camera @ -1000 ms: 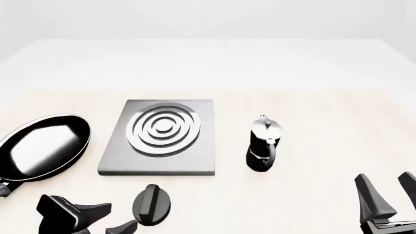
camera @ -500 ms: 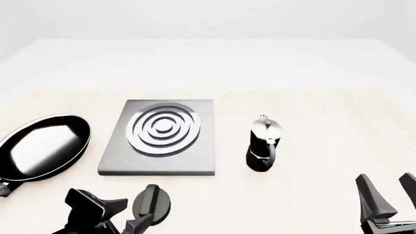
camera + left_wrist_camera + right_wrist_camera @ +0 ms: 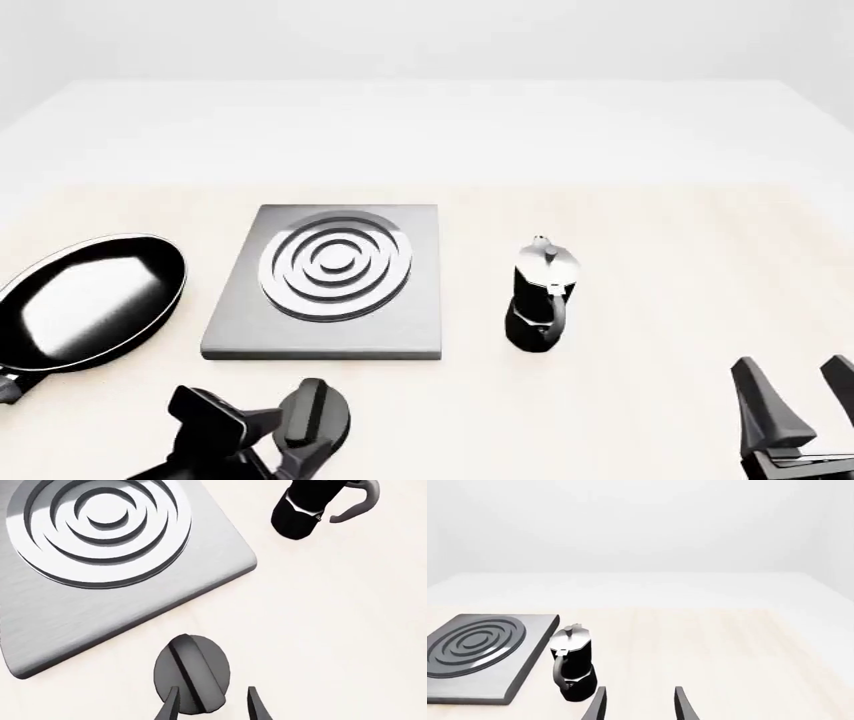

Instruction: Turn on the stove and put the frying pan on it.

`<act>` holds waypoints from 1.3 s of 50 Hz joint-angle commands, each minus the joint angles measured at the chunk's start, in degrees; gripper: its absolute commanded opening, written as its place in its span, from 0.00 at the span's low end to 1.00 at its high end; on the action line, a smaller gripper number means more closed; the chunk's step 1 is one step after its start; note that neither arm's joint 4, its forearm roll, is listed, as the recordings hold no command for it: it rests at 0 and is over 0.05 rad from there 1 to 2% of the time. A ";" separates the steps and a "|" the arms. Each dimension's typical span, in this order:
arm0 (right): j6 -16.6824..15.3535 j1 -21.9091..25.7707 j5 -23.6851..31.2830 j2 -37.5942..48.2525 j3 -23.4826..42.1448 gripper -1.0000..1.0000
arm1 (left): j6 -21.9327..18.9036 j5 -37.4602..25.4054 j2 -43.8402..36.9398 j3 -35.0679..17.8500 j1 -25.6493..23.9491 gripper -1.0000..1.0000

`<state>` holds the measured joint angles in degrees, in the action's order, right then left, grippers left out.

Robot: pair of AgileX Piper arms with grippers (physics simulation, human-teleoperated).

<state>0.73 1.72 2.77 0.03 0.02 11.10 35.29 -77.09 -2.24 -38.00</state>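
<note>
Knob (image 3: 192,674) near stove (image 3: 324,283) | left hand (image 3: 210,707) angled down, fingers parted astride it

Left gripper (image 3: 274,452): matte black throughout, blocky angular housing with faceted edges; two slim tapering fingers (image 3: 168,707), dark grey with a lighter sheen along the inner edges (seen from the wrist camera as narrow, slightly curved blades).

Right gripper (image 3: 801,410): same black finish; two tall wedge-shaped fingers (image 3: 763,405), broad at the base and narrowing to blunt tips, set on a flat black crossbar with stepped ridges. In its own wrist view the fingers (image 3: 596,706) appear as thin dark-grey blades with paler edges.

No cables, screws or markings discernible on either unit.
</note>
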 commanded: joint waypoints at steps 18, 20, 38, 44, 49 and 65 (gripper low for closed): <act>0.33 -0.64 0.15 -0.01 -0.01 1.00 | 1.79 4.41 -5.96 -0.91 -7.30 1.00; 0.39 -0.75 0.07 -0.01 -0.01 1.00 | 2.20 2.64 -4.81 -1.60 -8.64 1.00; 0.93 -1.38 -0.28 -0.01 0.00 1.00 | 3.79 -12.69 9.40 -7.92 -18.89 1.00; 1.14 -1.29 -0.57 -0.01 0.03 1.00 | 3.17 -24.31 21.20 -11.09 -19.80 1.00; 1.23 -1.14 -0.68 -0.01 0.04 1.00 | 2.21 -30.16 26.85 -12.93 -19.02 1.00; 1.52 -0.46 -1.04 -0.01 0.24 1.00 | -0.99 -47.42 41.92 -19.40 -14.50 1.00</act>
<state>2.05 0.85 1.92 0.01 0.15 11.84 -1.73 -44.31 -17.88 -54.67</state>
